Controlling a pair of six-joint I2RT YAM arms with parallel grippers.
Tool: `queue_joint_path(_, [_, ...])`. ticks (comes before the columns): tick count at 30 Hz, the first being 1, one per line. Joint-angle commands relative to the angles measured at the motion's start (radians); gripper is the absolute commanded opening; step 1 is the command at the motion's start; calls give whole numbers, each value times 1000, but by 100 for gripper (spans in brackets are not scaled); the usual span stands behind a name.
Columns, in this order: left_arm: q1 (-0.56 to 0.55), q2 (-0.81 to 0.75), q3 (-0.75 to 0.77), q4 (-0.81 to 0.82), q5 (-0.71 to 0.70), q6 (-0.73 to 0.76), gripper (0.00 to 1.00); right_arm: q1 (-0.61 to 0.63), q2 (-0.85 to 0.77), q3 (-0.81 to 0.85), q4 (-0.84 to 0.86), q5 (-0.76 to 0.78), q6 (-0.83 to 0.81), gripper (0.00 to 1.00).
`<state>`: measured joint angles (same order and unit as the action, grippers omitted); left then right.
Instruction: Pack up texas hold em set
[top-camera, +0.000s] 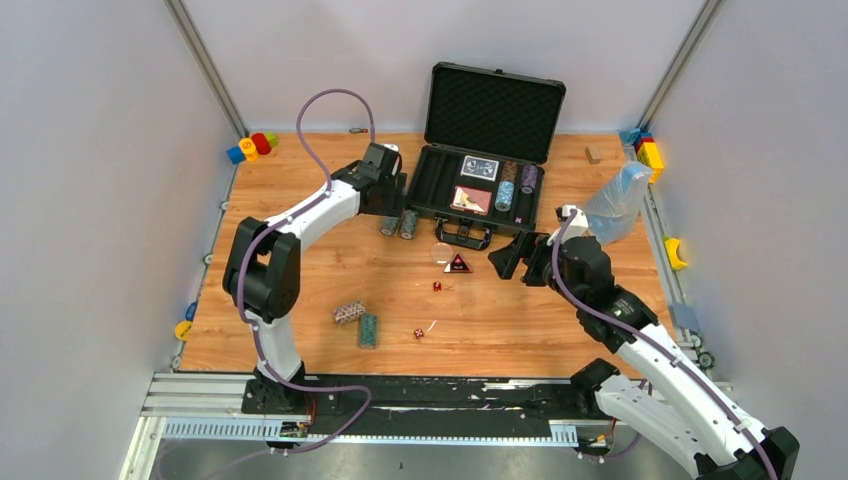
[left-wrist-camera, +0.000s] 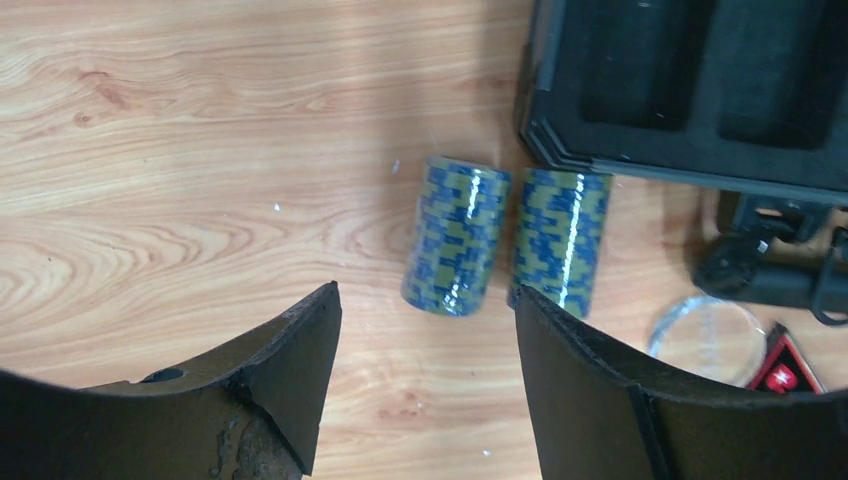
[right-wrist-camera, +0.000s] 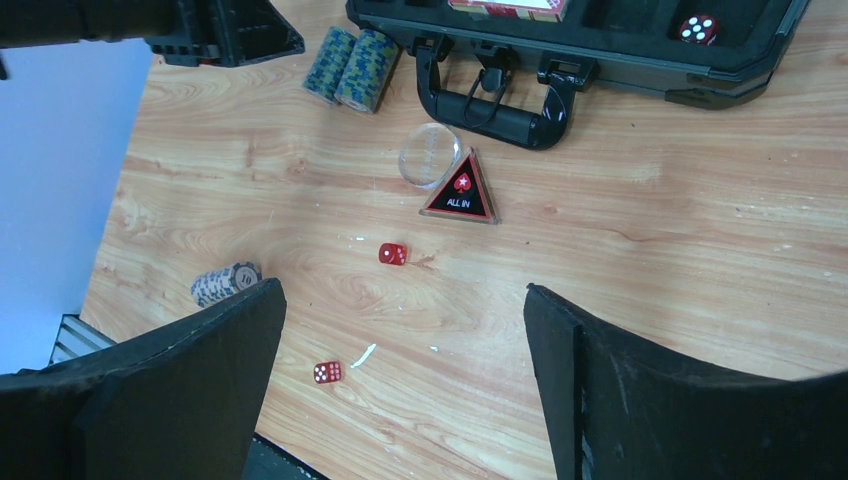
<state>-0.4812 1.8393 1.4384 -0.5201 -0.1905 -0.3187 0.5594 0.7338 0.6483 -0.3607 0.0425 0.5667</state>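
The black case (top-camera: 424, 196) lies open at the back with its lid up. It holds two card decks (top-camera: 479, 168) and several chip rolls (top-camera: 505, 195). Two blue-olive chip rolls (left-wrist-camera: 456, 236) lie side by side on the table at the case's left front corner. My left gripper (left-wrist-camera: 425, 300) hovers just short of them, open and empty. My right gripper (right-wrist-camera: 402, 300) hangs open and empty over the table, right of the triangular button (right-wrist-camera: 460, 190). A clear disc (right-wrist-camera: 430, 155) lies beside the button, and two red dice (right-wrist-camera: 392, 254) (right-wrist-camera: 326, 372) lie nearer. Two more chip rolls (top-camera: 348, 312) (top-camera: 368, 330) lie front left.
Toy blocks sit at the back left corner (top-camera: 250, 147) and the back right corner (top-camera: 645, 150). A clear plastic bag (top-camera: 617, 200) stands right of the case. The case handle (right-wrist-camera: 500, 95) juts toward the button.
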Motion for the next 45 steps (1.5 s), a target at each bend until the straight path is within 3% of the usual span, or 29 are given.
queue_joint_path(1, [18, 44, 32, 64, -25, 15, 72, 1, -36, 26, 21, -4, -7, 91])
queue_joint_path(18, [39, 204, 83, 52, 99, 2, 62, 1, -22, 18, 19, 23, -5, 91])
queue_joint_path(26, [39, 112, 39, 41, 57, -5, 39, 1, -22, 15, 19, 40, -8, 91])
queue_joint_path(38, [38, -37, 126, -19, 21, 31, 37, 0, -8, -4, 63, 65, -10, 90])
queue_joint_path(45, [38, -19, 225, 37, 148, 30, 37, 1, 19, -11, 95, 90, -17, 89])
